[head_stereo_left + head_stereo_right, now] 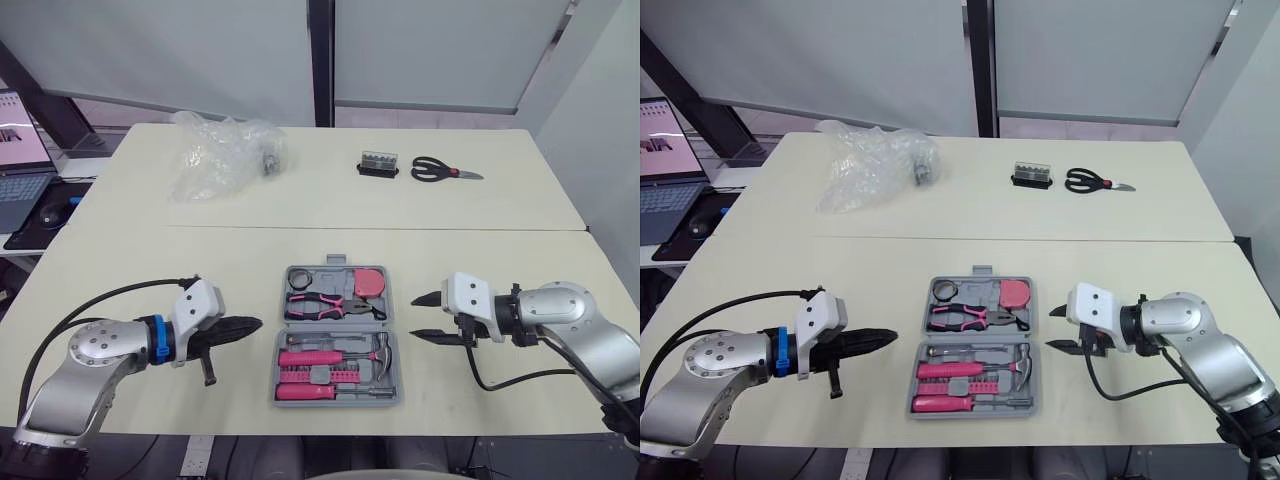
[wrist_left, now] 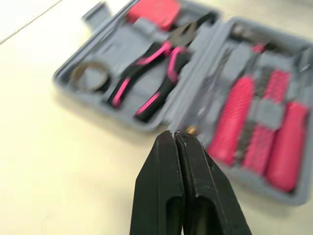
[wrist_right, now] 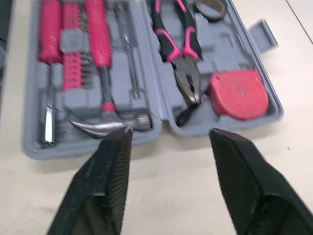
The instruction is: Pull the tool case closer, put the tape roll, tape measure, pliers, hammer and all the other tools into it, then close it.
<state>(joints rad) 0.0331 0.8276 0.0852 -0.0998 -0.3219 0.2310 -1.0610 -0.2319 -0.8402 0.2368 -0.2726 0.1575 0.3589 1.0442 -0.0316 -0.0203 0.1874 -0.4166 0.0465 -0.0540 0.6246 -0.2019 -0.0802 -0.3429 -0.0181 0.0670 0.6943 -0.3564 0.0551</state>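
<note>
The grey tool case [image 1: 337, 395] lies open near the table's front edge, between my arms. In its far half sit the tape roll [image 1: 299, 276], the pink-handled pliers [image 1: 325, 306] and the red tape measure [image 1: 369, 283]. The near half holds the hammer [image 1: 340, 354] and a pink-handled screwdriver [image 1: 308, 390]. My left gripper [image 1: 256, 324] is shut and empty, its tips just left of the case. My right gripper [image 1: 419, 316] is open, just right of the case, its fingers [image 3: 112, 171] facing the hinge side edge.
At the back of the table lie a crumpled clear plastic bag [image 1: 222, 152], a small black bit holder [image 1: 378, 164] and black scissors [image 1: 440, 170]. A laptop [image 1: 20, 170] and mouse [image 1: 51, 211] sit on a side desk at far left.
</note>
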